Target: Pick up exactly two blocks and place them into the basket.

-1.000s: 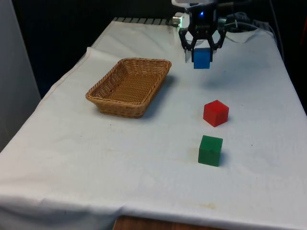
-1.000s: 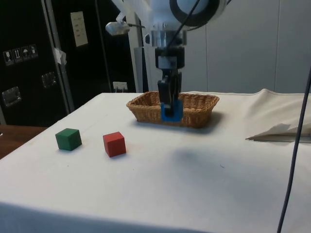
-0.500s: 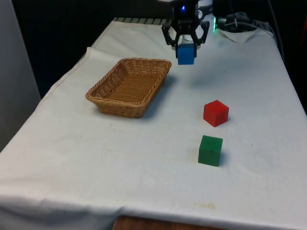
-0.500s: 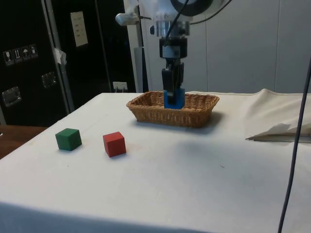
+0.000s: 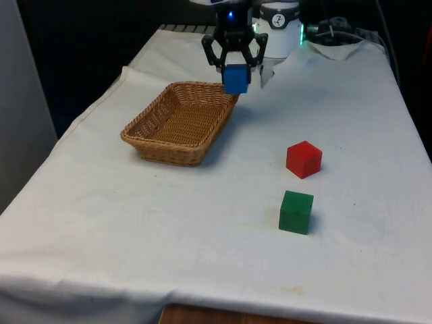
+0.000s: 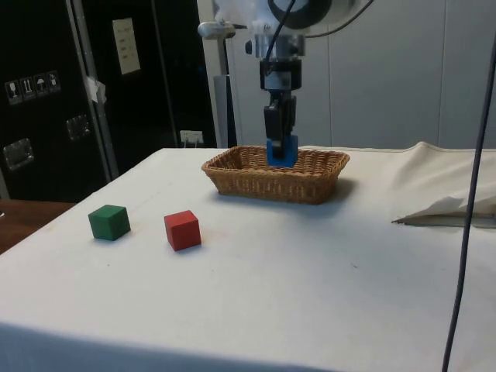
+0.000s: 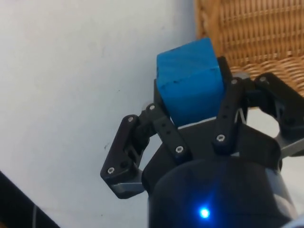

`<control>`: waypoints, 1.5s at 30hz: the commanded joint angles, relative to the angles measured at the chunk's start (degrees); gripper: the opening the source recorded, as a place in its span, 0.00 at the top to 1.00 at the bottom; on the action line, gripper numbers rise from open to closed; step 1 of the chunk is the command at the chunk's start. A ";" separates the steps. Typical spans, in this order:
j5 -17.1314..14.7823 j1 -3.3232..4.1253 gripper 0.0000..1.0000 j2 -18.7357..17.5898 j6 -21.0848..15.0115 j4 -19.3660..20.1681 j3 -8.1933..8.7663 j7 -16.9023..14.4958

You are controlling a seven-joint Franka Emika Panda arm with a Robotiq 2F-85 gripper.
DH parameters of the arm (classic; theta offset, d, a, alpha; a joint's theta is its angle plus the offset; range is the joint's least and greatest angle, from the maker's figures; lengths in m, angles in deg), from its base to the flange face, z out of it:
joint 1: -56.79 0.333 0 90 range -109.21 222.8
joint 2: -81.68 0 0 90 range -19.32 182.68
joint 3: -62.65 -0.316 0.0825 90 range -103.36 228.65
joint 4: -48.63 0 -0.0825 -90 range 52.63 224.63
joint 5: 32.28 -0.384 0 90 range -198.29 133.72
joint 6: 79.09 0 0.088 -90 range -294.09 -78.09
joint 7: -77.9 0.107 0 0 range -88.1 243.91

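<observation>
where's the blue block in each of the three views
Front view: blue block held in the tool, above the far corner of the basket on the front view's right.
Side view: blue block held above the basket's near rim.
Wrist view: blue block clamped between the tool's fingers, at the basket's edge.
Shared landmark: the basket.

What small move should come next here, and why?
Probably carry on a little further over the basket before releasing: the pincer is shut on the blue block, which hangs above the basket's corner rim, and the wrist view shows it at the wicker's edge.
</observation>
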 commanded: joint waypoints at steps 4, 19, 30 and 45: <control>0.00 -0.40 0.99 -1.43 -0.06 -1.03 2.12 -2.69; -1.55 -0.46 0.99 -6.25 -2.75 -1.72 5.56 -7.33; -6.02 -0.63 0.99 -11.63 -6.99 -1.72 4.93 -10.71; -5.90 -0.29 0.21 -12.55 -7.16 -1.95 5.39 -10.60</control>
